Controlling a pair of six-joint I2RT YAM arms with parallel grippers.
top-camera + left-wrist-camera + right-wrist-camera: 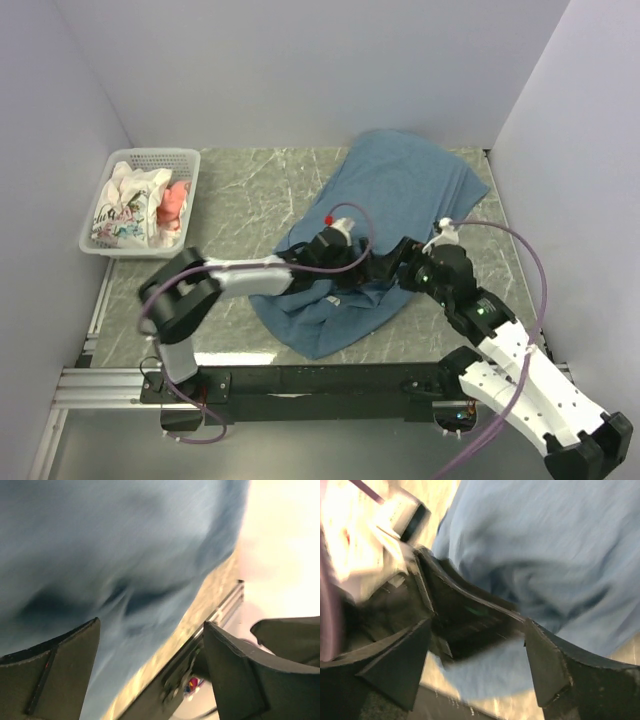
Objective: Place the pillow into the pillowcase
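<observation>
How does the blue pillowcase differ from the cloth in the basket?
Colour: the pillowcase is plain muted blue; the cloth is white with print and some pink. Pose: the pillowcase lies spread on the table; the cloth is bunched in the basket. Size: the pillowcase covers far more area. Both are soft, wrinkled fabric.
</observation>
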